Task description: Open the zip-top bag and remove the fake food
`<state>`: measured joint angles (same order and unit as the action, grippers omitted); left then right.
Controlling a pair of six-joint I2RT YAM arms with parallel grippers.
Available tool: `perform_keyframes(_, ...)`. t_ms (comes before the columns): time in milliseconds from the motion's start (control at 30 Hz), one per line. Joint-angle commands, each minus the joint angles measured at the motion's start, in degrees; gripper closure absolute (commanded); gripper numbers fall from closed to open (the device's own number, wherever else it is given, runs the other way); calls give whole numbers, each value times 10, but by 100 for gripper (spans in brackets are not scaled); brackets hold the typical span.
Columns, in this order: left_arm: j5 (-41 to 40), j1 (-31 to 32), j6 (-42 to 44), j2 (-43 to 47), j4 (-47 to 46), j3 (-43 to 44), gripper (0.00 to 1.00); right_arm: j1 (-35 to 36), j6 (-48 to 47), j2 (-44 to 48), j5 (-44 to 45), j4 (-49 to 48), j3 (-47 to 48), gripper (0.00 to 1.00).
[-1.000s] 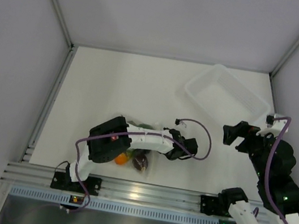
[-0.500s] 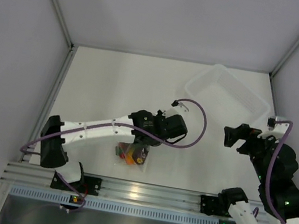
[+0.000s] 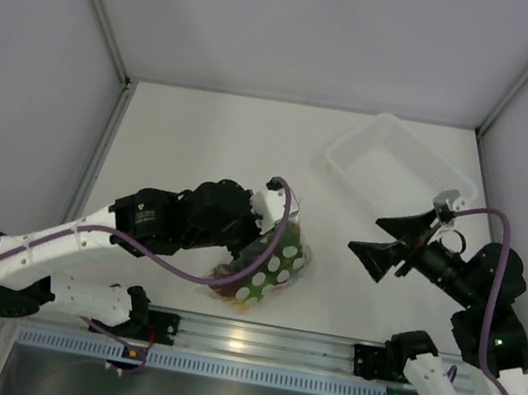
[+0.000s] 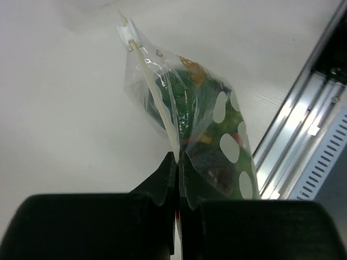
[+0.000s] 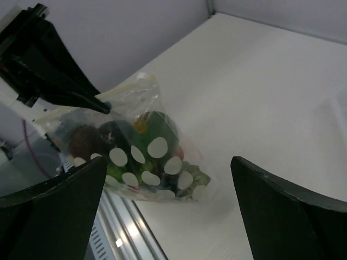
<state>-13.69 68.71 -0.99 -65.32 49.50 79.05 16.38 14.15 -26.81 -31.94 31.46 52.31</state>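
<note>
From above, the desk (image 3: pixel 203 137) is closed in by walls on the left, far and right sides, and a metal rail (image 3: pixel 241 336) runs along its near edge. The zip-top bag (image 3: pixel 279 261) sits near that rail, about mid-width. There is open surface to its left and beyond it, and a clear tub (image 3: pixel 396 164) stands in the far right corner. The left arm reaches in from the near left, elbow out, and its left pincer (image 3: pixel 265 220) covers the bag's top edge. The fake food (image 3: pixel 236 289) shows mostly as green lumps, with some red and orange patches low in the bag. The right arm is raised on the right with its wrist turned left, and the right pincer (image 3: pixel 369 233) stands wide apart and holds nothing, well clear of the bag.

At the left wrist, the left pincer (image 4: pixel 178 162) is pressed together on the zip-top bag (image 4: pixel 217 124), gripping the top edge beside the pale zip strip (image 4: pixel 154 97). Green fake food (image 4: pixel 181 108) shows through the plastic, but white dots printed on the bag mask much of it. The rail (image 4: pixel 303 108) lies just to the right. I cannot tell whether the bag's bottom touches the desk (image 4: pixel 65 108).

At the right wrist, the right pincer (image 5: pixel 168 161) frames the view, fingers (image 5: pixel 54 211) far apart and cut off by the lower edge. The zip-top bag (image 5: pixel 141 157) hangs from the left pincer (image 5: pixel 100 105), which grips the middle of its top edge. The fake food (image 5: pixel 157 127) appears as green and dark maroon lumps. Bare desk extends to the right and far side.
</note>
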Motion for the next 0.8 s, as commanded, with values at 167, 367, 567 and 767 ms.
perform_keyframes(167,264,1,93,60,-71,-18,100,9,159,-20,-319,-391,-87,7)
perform_keyframes(367,307,1,100,52,-71,1,100,73,-1,-61,-299,-317,-73,25)
perform_keyframes(567,356,1,109,37,-71,15,100,139,-73,-76,-298,-309,-87,38)
perform_keyframes(767,371,1,111,22,-71,28,100,169,-67,-65,-326,-348,-108,53)
